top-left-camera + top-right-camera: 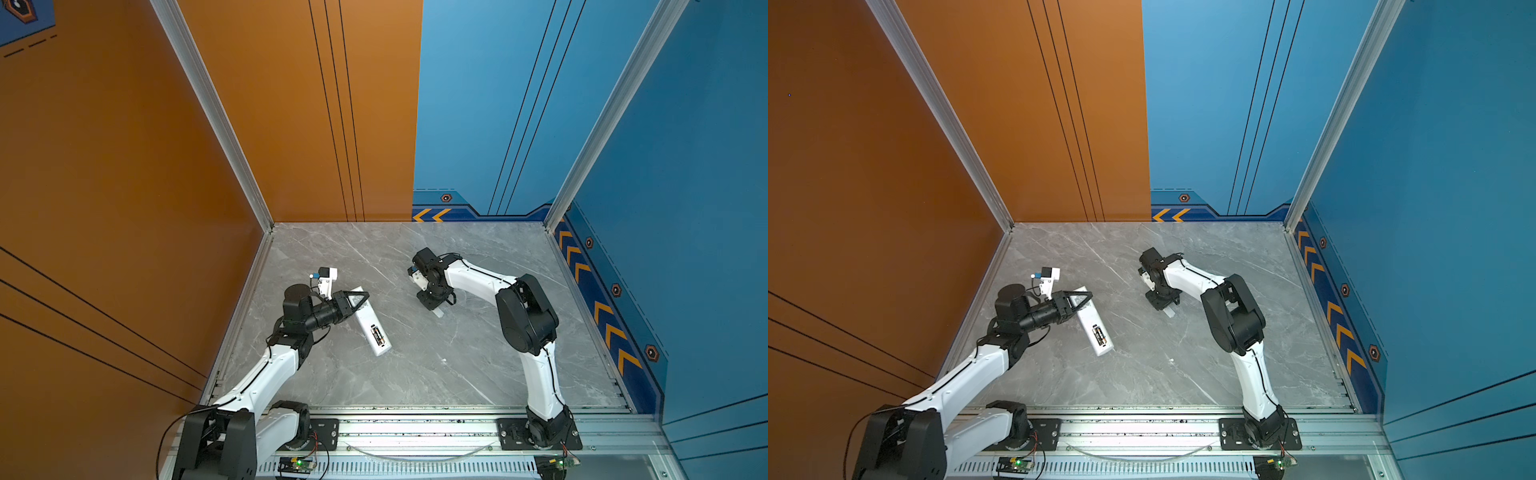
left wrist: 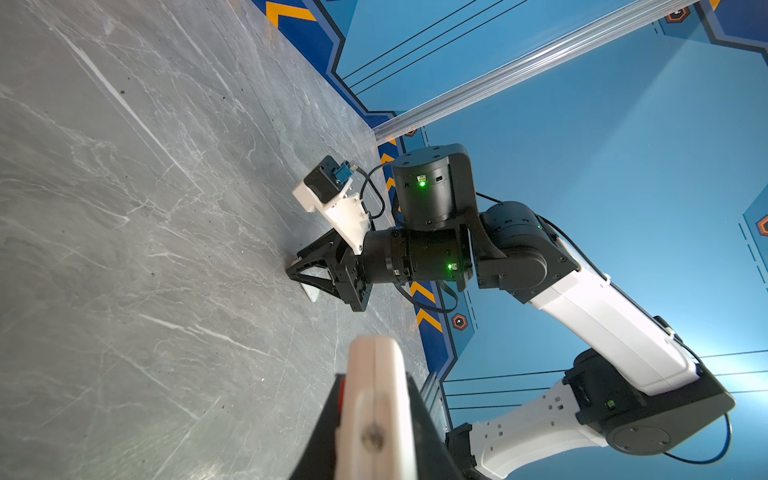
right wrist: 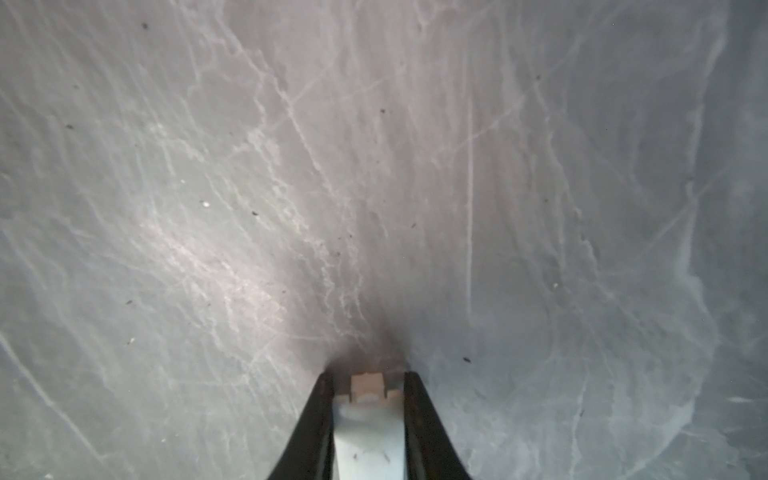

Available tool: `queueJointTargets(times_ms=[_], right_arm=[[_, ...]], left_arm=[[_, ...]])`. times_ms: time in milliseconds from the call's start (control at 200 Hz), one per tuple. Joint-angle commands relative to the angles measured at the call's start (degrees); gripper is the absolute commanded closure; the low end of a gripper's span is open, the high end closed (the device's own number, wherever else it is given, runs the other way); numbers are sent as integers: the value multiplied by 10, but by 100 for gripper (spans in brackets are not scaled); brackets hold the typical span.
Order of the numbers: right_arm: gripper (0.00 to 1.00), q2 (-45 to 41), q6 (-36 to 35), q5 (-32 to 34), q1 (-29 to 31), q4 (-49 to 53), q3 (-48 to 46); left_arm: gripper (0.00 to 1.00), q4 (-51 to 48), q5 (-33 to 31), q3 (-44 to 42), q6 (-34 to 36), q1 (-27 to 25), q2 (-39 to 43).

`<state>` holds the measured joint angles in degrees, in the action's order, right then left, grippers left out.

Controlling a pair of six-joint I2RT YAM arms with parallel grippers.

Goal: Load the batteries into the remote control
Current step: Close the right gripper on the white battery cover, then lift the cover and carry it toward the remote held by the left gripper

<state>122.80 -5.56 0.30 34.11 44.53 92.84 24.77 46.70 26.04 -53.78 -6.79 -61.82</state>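
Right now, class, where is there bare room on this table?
Free: the front strip of table between remote control and rail; the far strip below the back wall. Crowded: left pincer gripping the remote control; right pincer holding a white cover mid-table.

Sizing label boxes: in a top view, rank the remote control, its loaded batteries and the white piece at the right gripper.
1. remote control
2. batteries
white piece: mostly hidden by the right gripper, so unsure against the batteries.

Robot lab cell: aluminium frame [image 1: 214, 112], printed panels [image 1: 673, 187], marble-look tabletop [image 1: 415, 374].
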Motion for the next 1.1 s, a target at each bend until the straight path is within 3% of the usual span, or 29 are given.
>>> queueJointTargets(times_ms=[0,601,1096], right_arm=[[81,-4,2,8,4,22,-2],[86,-72,36,-1,47,21,-5],[87,-157,118,4,109,-5,-32]], left_arm=[[100,6,-4,-3,6,5,9],[100,5,-61,-18,7,2,16],[100,72,-78,-17,-18,4,-20]])
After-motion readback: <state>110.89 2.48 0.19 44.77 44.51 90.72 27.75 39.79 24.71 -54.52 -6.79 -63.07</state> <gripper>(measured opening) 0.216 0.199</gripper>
